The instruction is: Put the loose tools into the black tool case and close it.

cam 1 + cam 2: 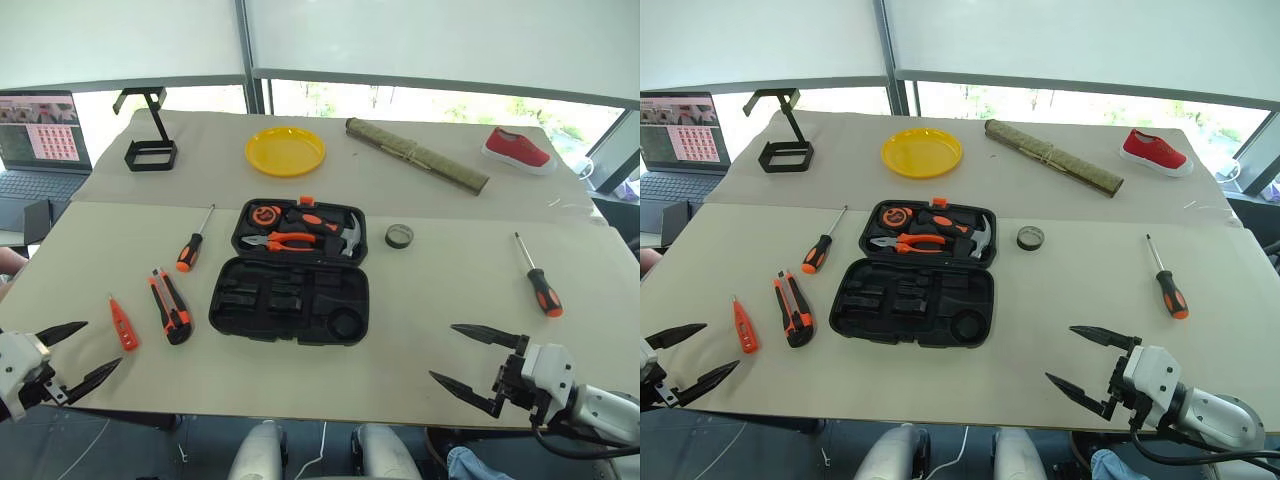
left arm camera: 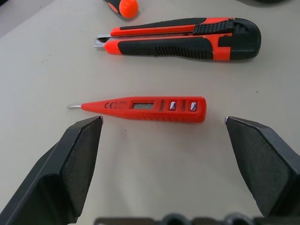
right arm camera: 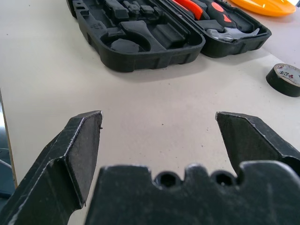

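Note:
The black tool case (image 1: 290,300) lies open mid-table; its far half holds pliers, a hammer and a tape measure. Left of it lie a screwdriver (image 1: 191,245), the utility knife (image 1: 170,305) and the small orange tester screwdriver (image 1: 122,322). A second screwdriver (image 1: 540,282) lies at the right, and the dark tape roll (image 1: 399,236) sits just right of the case. My left gripper (image 1: 80,352) is open at the near left edge, with the tester (image 2: 145,108) just beyond its fingertips. My right gripper (image 1: 463,356) is open and empty at the near right, pointing toward the case (image 3: 140,42).
At the back stand a black wire-frame stand (image 1: 150,135), a yellow plate (image 1: 285,150), a rolled mat (image 1: 415,155) and a red shoe (image 1: 518,148). A laptop (image 1: 40,140) sits off the table's left end. The table's near edge runs just under both grippers.

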You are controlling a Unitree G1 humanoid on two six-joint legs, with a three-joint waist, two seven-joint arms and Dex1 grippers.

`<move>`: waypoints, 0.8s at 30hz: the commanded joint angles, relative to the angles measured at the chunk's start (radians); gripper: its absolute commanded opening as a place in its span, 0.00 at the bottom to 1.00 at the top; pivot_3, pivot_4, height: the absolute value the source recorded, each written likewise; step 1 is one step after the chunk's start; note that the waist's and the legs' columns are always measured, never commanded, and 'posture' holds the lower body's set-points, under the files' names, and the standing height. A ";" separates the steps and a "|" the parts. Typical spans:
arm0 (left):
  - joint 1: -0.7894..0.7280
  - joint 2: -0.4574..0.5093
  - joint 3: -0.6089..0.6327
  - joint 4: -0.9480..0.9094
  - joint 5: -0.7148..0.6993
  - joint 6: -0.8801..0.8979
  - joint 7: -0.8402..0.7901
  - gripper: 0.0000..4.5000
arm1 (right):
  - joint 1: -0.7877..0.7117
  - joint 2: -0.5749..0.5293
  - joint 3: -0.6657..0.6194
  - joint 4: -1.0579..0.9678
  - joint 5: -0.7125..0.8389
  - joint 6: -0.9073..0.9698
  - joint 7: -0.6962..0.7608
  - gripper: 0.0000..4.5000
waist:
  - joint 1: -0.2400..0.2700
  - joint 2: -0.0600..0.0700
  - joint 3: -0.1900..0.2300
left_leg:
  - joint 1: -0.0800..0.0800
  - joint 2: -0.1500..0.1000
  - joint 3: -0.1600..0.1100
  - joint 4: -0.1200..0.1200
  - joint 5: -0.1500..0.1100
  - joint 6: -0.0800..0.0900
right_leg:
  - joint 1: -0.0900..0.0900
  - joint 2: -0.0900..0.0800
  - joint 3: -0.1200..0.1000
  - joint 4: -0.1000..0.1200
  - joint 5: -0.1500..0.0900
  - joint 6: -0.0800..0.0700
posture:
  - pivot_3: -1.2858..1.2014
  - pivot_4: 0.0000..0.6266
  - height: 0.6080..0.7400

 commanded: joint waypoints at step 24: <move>0.049 0.019 0.337 -0.293 -0.412 1.044 0.389 1.00 | -0.229 0.250 0.161 -0.194 0.127 0.048 -0.160 1.00 | 0.026 -0.013 -0.006 | 0.006 -0.001 -0.005 -0.004 0.000 0.000 | 0.000 -0.003 -0.002 -0.001 0.000 0.000 | 0.52 0.24 1.00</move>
